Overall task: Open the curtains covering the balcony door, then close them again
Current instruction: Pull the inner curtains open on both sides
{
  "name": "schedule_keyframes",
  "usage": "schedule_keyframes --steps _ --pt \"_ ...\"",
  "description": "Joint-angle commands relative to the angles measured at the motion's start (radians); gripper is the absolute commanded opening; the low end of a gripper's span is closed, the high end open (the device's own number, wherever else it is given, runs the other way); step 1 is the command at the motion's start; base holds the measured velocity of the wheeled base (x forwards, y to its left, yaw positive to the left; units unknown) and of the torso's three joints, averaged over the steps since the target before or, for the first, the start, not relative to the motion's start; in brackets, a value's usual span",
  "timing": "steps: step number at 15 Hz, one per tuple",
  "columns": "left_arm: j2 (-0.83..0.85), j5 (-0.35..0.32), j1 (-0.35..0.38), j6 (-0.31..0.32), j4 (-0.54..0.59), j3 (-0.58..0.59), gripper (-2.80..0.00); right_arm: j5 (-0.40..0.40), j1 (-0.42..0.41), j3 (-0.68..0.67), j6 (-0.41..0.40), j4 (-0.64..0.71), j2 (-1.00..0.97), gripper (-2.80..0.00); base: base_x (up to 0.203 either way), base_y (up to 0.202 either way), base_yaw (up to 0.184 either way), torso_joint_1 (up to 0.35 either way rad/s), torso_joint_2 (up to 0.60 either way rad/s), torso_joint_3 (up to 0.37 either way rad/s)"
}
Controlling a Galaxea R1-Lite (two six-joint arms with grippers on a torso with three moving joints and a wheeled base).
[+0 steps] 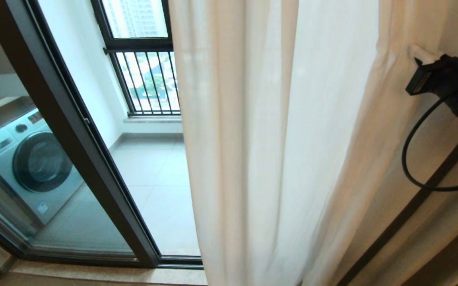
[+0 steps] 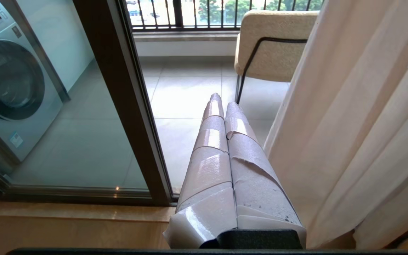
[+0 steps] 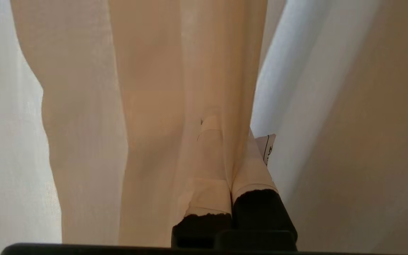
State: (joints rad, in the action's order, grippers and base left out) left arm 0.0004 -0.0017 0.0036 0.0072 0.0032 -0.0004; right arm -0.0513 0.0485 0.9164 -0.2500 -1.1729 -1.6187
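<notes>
The sheer white curtains hang in long folds over the middle and right of the head view, leaving the balcony door with its dark frame uncovered on the left. At the upper right, my right gripper is shut on a fold of the curtain. In the right wrist view the fabric runs between the taped fingers of that gripper. My left gripper is shut on nothing. It points at the balcony floor, between the door frame and the curtain.
A washing machine stands behind the glass on the left. A black-barred railing closes the balcony's far end. A beige chair sits on the balcony tiles. A black cable loops under my right arm. A wooden threshold runs below the door.
</notes>
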Motion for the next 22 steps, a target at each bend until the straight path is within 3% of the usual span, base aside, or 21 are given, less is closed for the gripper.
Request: schedule_keyframes --steps 1,13,18,22 --pt "0.000 0.000 0.001 0.000 0.000 0.000 -2.80 -0.001 0.001 0.001 -0.002 -0.010 0.000 -2.80 0.000 0.000 0.000 0.000 0.00 0.000" --pt "0.000 0.000 0.001 0.000 0.000 0.000 -2.80 -0.004 -0.017 0.047 -0.001 0.012 0.035 -2.80 0.000 0.000 0.000 0.000 0.00 0.000" --pt "0.000 0.000 0.001 0.000 0.000 0.000 -2.80 -0.011 -0.160 0.096 0.002 0.113 0.090 -2.80 0.000 0.000 0.000 0.000 0.00 0.000" --pt "0.000 0.000 0.001 0.000 0.000 0.000 -2.80 -0.084 -0.356 0.100 0.042 0.135 0.134 -2.80 0.000 0.000 0.000 0.000 0.00 0.000"
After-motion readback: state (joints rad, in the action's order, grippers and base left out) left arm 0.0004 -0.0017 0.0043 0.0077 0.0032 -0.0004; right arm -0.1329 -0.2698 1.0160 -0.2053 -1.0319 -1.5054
